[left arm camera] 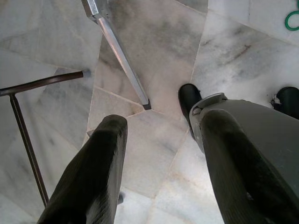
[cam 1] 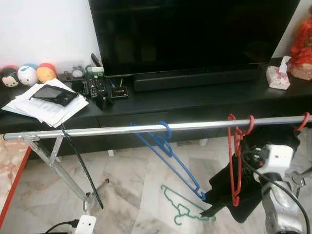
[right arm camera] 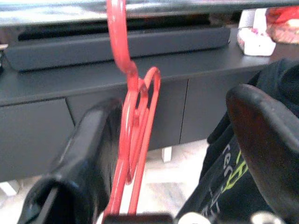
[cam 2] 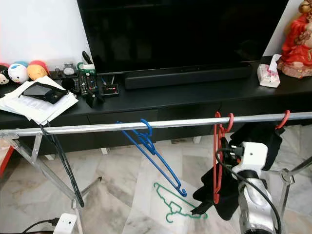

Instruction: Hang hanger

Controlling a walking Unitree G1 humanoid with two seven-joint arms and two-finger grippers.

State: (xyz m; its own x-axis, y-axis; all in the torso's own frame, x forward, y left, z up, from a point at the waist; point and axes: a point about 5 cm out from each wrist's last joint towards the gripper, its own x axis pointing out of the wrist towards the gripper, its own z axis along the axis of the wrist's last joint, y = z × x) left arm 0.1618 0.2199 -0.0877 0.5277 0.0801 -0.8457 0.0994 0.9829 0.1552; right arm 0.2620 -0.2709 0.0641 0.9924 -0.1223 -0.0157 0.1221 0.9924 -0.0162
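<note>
Right wrist view puts the red hanger [right arm camera: 133, 135] between the fingers of your right gripper [right arm camera: 182, 154], its hook already over the silver rail [cam 1: 146, 128]; the fingers stand apart, one close against the red wire, the other well clear beside the black garment [right arm camera: 233, 172], so nothing is clamped. Judge the step in hand as the release: the red hanger hangs from the rail by its own hook, next to the black garment, which hangs from another red hook [cam 1: 303, 121] further along; your next move calls for drawing the right gripper back and down without snagging the wire or the cloth. Note that a blue hanger [cam 1: 168, 153] hangs tilted on the rail, a black hanger [cam 1: 80, 165] hangs near the rail's left end, and a green hanger [cam 1: 183, 204] lies on the marble floor [cam 1: 136, 185], apparently the next item to collect. Your left gripper [left arm camera: 159, 177] hangs low over the floor, fingers apart and empty. A mug, a tissue pack [cam 1: 278, 78] and papers [cam 1: 46, 105] rest on the TV cabinet [cam 1: 195, 100].
</note>
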